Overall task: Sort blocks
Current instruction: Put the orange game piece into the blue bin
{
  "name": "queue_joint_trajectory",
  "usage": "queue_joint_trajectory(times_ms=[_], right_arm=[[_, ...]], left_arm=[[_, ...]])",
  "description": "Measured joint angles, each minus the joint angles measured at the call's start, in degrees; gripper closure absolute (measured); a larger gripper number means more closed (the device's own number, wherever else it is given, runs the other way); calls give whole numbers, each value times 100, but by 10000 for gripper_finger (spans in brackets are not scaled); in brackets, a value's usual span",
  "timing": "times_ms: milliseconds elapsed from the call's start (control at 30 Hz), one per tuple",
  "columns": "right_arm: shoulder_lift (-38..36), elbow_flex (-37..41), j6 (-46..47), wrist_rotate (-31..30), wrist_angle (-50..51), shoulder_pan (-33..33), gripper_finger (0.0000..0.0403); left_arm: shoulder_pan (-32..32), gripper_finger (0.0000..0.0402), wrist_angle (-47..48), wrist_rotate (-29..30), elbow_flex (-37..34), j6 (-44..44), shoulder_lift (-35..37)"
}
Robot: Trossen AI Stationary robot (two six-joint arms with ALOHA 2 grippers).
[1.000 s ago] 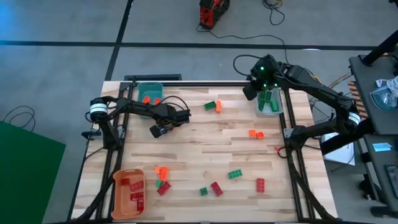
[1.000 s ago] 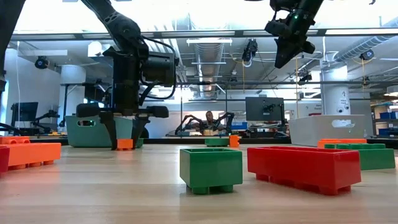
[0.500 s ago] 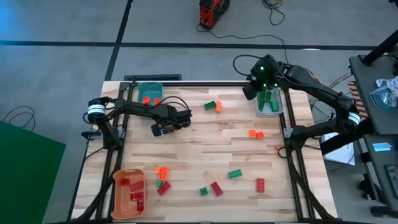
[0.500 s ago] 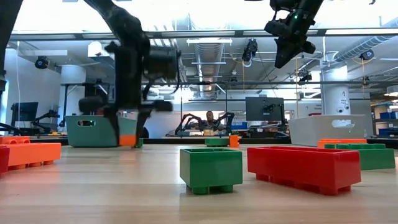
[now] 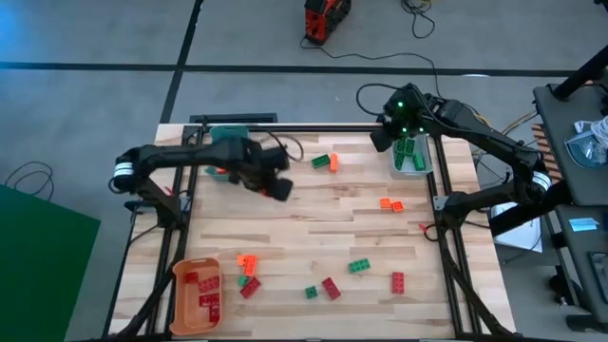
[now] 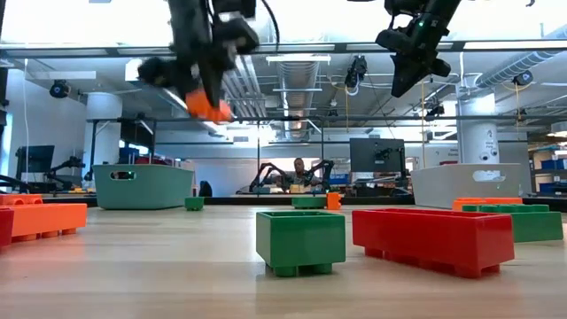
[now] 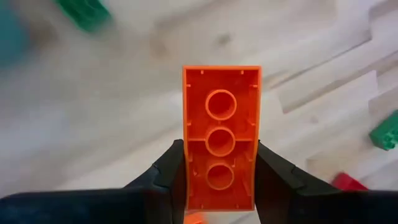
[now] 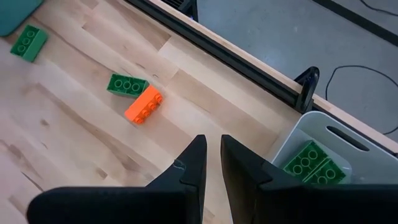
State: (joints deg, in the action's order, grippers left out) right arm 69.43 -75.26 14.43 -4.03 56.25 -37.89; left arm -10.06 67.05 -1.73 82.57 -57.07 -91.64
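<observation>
My left gripper (image 5: pixel 277 187) is high over the table's far middle, shut on an orange block (image 7: pixel 221 124) whose hollow underside faces the wrist camera. In the low view this block (image 6: pixel 210 109) hangs well above the table. My right gripper (image 5: pixel 380 141) hovers shut and empty beside the grey bin (image 5: pixel 424 169), which holds green blocks (image 8: pixel 311 163). Loose blocks lie flat on the wood: a green and orange pair (image 5: pixel 326 161), an orange one (image 5: pixel 390 203), a green one (image 5: pixel 358 267), and red ones (image 5: pixel 398 281) (image 5: pixel 331 288). My left gripper pinches the orange block by its two long sides (image 7: pixel 188 168), between the two fingers, toward one end of the block. The fingers (image 7: pixel 168 171) lie across its width. The block is lifted clear of the table, and its other end sticks out past the fingertips.
A teal bin (image 5: pixel 228 139) stands at the far left, partly under my left arm. An orange bin (image 5: pixel 180 302) with red blocks sits at the near left corner, with orange, green and red blocks (image 5: pixel 247 273) beside it. Bare wood lies across the table's middle.
My left gripper has risen from table height to well above the table, carrying the orange block clear of the wood, and has shifted somewhat toward the table's right edge. My right arm has kept still.
</observation>
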Motion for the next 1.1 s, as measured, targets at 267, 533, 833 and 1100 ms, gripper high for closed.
queue_joint_trajectory(times_ms=[267,533,833,1100], right_arm=[[0,0,165,0,0,0,364],[0,0,368,0,0,0,364],[0,0,573,-2,0,0,364],[0,0,757,-2,5,0,364]], left_arm=[[-1158,289,1110,974,388,930,678],[-2887,289,138,566,-768,1902,1358],[-4147,288,-601,235,-1778,2480,1102],[-4554,288,-912,67,-1948,2812,511]])
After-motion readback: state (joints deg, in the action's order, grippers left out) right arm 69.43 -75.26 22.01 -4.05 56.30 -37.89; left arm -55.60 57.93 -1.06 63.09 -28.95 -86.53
